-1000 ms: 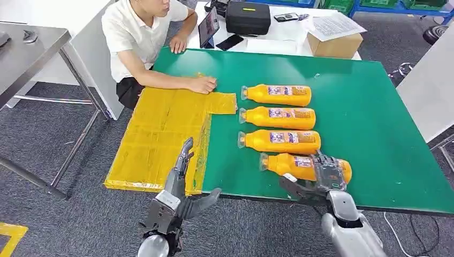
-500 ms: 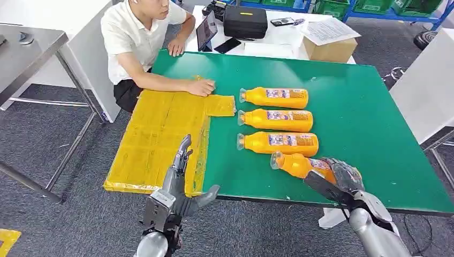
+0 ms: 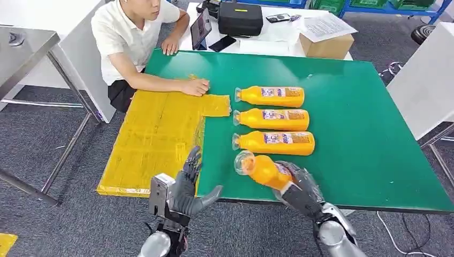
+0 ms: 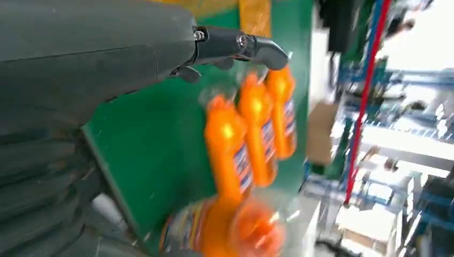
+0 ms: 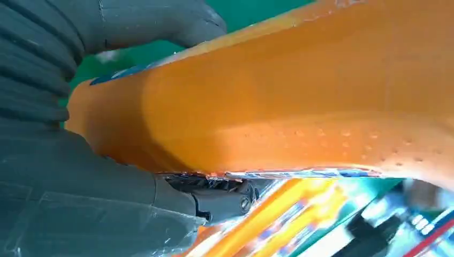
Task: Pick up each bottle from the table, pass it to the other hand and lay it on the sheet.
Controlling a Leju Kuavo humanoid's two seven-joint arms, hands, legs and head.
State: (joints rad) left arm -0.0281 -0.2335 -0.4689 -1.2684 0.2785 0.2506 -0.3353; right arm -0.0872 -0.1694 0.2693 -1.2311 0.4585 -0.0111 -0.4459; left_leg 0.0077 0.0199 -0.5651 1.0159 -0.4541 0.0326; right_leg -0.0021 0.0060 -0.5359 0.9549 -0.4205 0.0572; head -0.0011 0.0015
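The bottle is gripped by the right hand, neck aimed at the left hand, fingers spread, close by.

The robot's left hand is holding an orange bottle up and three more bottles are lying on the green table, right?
Not quite: the right hand holds the orange bottle, as the head view shows. The left hand is empty. Three more bottles do lie on the green table.
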